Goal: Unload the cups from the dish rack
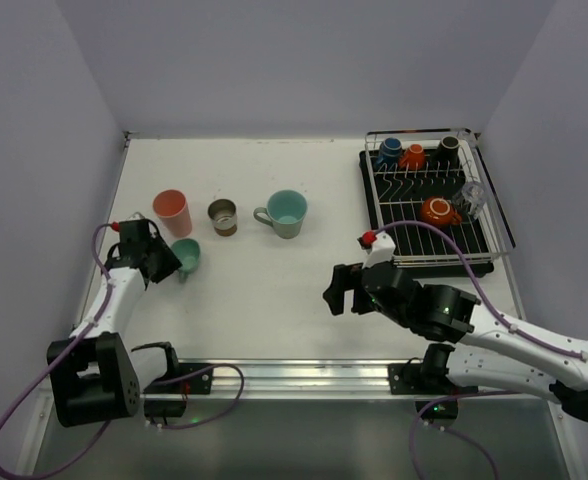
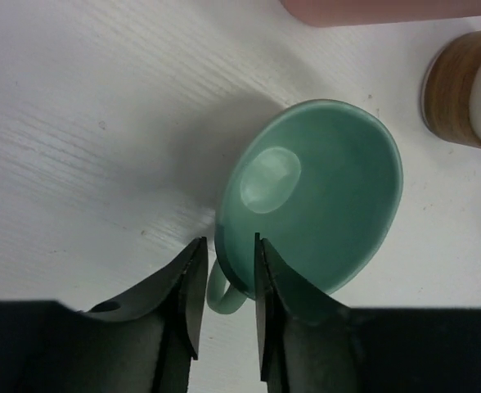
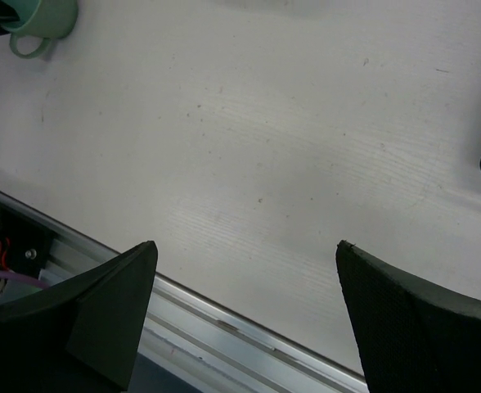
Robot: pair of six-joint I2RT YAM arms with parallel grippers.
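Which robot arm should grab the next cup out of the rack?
Probably the right arm. Its hand is open, empty and close to the dish rack, which has cups in it. The left hand is far off on the left side, its fingers either side of the small teal cup's wall.

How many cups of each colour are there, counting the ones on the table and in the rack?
Teal cups: 2
Orange cups: 2
Pink cup: 1
Brown cup: 1
Blue cup: 1
Black cup: 1
Clear glass: 1
Total: 9
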